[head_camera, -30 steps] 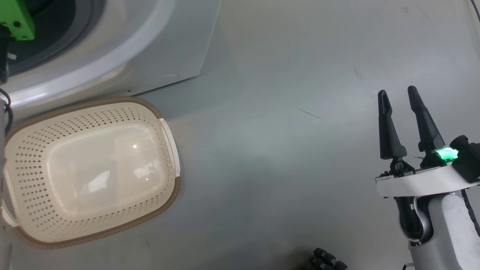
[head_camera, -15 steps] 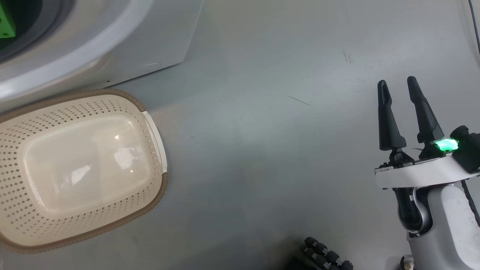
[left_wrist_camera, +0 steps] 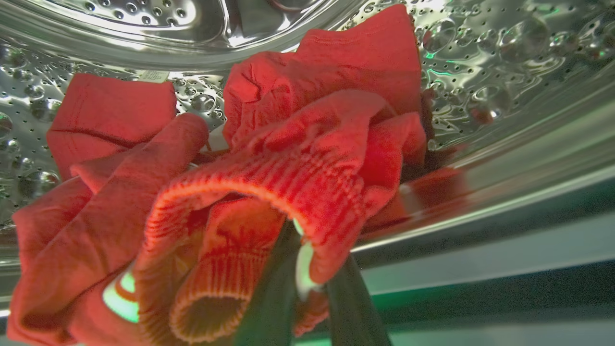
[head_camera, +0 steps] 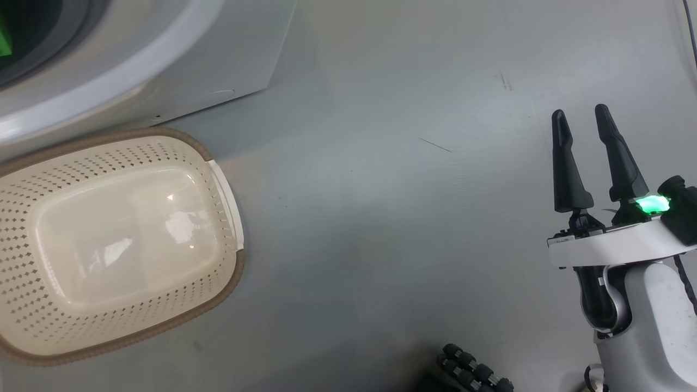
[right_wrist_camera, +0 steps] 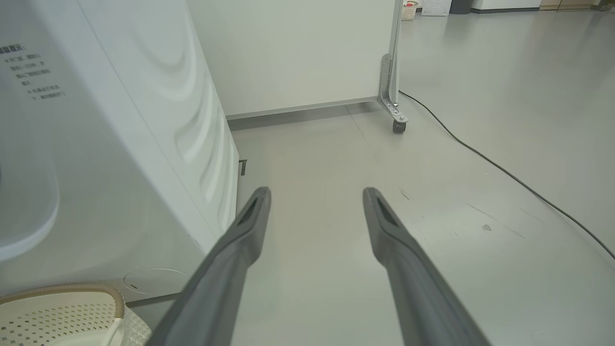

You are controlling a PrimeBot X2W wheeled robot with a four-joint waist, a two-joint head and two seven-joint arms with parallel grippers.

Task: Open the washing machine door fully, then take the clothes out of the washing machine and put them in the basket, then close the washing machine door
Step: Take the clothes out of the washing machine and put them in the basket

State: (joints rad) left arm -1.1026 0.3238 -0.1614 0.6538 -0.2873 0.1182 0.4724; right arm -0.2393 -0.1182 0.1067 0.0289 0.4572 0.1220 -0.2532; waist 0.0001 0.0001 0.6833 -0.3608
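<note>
1. Down inside steel drum [left_wrist_camera: 480,96], left wrist view: clothes [left_wrist_camera: 307,144] in a red crumpled heap on the perforated wall. One ribbed cuff or hem hangs toward cam.
2. left gripper [left_wrist_camera: 307,269]: two dark fingers nearly together, clamped on that ribbed red edge. Cloth is bunched over the tips, so the tips themselves are hidden. Pale green-lit patch shows btwn the fingers, another lower left on the fabric.
3. Writing: right wrist view has several short lines of grey print [right_wrist_camera: 29,72] on the white washing machine [head_camera: 179,71], upper left of frame. Too small and skewed to read. No other legible text.
4. Head view: basket [head_camera: 233,283] sits on grey floor [head_camera: 381,218], its brown rim just beside the machine's front bottom edge. Bare cream base inside, w/ glare spots.
5. right gripper [head_camera: 580,113]: fingers apart, nothing btwn them, over open floor and well apart from basket. Green light [head_camera: 650,204] glows at its base.
6. Per-view extras:
   - Left wrist view gives drum interior and garments.
   - Head view gives the basket nearly whole, plus a dark ribbed part [head_camera: 474,373] at btm edge.
   - Right wrist view gives the machine's moulded side panel, one basket corner, a white partition [right_wrist_camera: 288,53] on a caster [right_wrist_camera: 398,126], and a black cable [right_wrist_camera: 504,170] trailing across the floor.
</note>
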